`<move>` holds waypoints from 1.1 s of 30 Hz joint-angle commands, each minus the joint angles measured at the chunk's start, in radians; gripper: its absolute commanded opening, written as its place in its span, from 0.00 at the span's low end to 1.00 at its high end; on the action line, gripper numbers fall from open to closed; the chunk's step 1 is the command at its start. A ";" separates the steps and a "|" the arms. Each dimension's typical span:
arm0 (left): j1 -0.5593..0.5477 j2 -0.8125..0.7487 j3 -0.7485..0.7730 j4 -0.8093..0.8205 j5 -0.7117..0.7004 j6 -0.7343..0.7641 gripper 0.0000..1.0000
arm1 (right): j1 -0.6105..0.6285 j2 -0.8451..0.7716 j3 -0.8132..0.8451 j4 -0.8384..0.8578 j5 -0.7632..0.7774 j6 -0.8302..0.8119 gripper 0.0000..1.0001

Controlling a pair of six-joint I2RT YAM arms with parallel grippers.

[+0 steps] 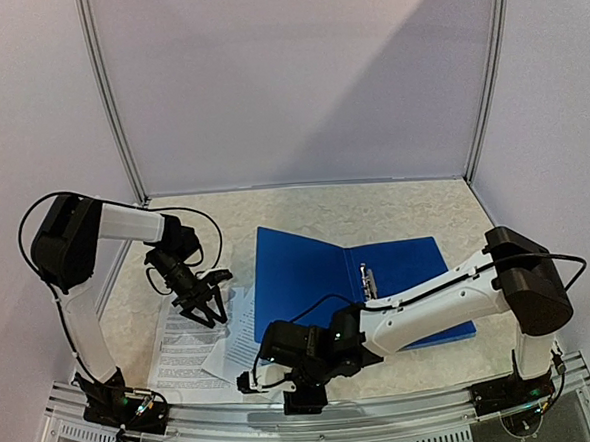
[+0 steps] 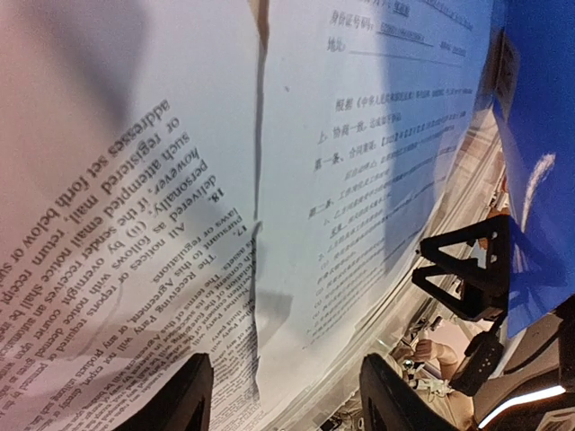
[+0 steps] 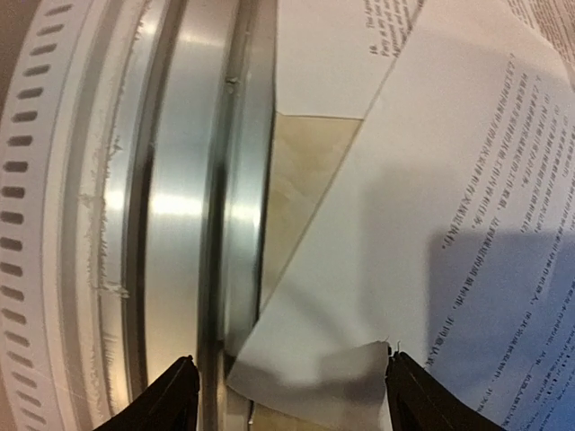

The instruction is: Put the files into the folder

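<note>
The dark-blue folder (image 1: 308,265) lies open in the middle of the table, its metal clip (image 1: 367,280) at the spine. The files, two white printed sheets (image 1: 193,349), lie overlapped to its left, touching its left edge. My left gripper (image 1: 206,307) hovers open just above them. In the left wrist view its jaws (image 2: 287,406) straddle the seam between the English sheet (image 2: 135,224) and the Chinese sheet (image 2: 359,180). My right gripper (image 1: 247,382) is low at the front edge, open. A curled corner of the Chinese sheet (image 3: 314,382) lies between its fingers (image 3: 292,406), ungripped.
The metal front rail (image 3: 189,224) runs right beside the right gripper's left finger. A strip of beige table (image 3: 305,180) shows between rail and paper. The folder's blue cover (image 2: 539,117) is to the right of the left gripper. A white backdrop with metal posts (image 1: 112,102) closes the back.
</note>
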State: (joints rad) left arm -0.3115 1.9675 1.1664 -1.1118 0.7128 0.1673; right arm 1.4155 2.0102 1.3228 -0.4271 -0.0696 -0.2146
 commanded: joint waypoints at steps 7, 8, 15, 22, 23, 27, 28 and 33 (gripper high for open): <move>-0.008 -0.031 0.001 0.023 -0.001 -0.001 0.58 | -0.047 0.046 0.026 -0.012 0.051 -0.016 0.72; -0.009 -0.029 0.001 0.022 -0.001 -0.002 0.58 | -0.046 0.052 0.024 -0.015 0.021 -0.017 0.72; -0.009 -0.025 0.003 0.023 -0.001 -0.002 0.58 | -0.046 0.043 0.024 -0.051 -0.180 -0.015 0.75; -0.008 -0.028 0.003 0.023 0.005 0.000 0.58 | -0.046 0.057 0.056 -0.080 -0.166 -0.030 0.85; -0.007 -0.030 0.001 0.023 0.005 0.000 0.58 | -0.045 0.063 0.060 -0.084 -0.165 -0.035 0.90; -0.008 -0.030 0.001 0.023 0.008 0.000 0.58 | -0.041 0.087 0.061 -0.085 -0.098 -0.043 0.96; -0.009 -0.028 0.002 0.023 0.009 -0.001 0.58 | -0.040 0.092 0.061 -0.083 -0.066 -0.042 0.94; -0.008 -0.018 0.009 0.019 0.013 0.000 0.58 | -0.040 0.126 0.053 -0.055 0.036 -0.030 0.80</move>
State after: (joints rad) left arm -0.3138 1.9606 1.1664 -1.1110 0.7166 0.1669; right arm 1.3735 2.0686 1.3876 -0.4583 -0.1329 -0.2554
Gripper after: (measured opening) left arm 0.579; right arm 0.848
